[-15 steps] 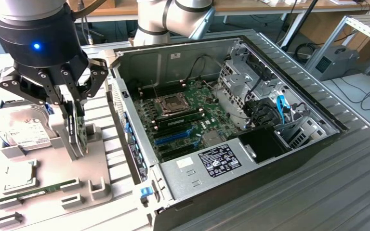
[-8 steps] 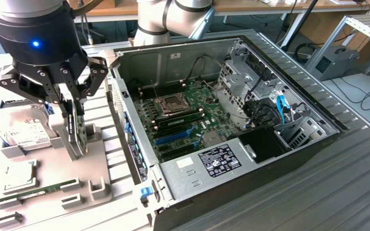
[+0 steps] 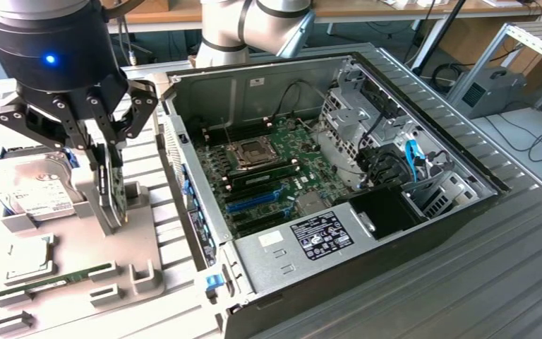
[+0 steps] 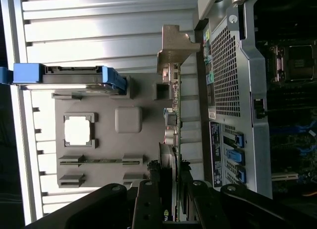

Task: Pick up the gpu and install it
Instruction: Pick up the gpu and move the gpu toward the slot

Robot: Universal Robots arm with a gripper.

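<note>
At 9 o'clock in the exterior view, a hard drive rests on the grey holder. Just toward 3 o'clock from it, the claw is clenched on the top edge of the gpu. The card stands upright on edge with its lower edge down at the holder's slot; I cannot tell whether it is clear of the slot. Further toward 3 o'clock, the open computer case lies on the desk with its motherboard face up and its blue slots bare. The step in hand looks like the pickup: the card is gripped but not yet carried over. Freeing it calls, I judge, for a straight upward pull with the card kept upright.
</note>
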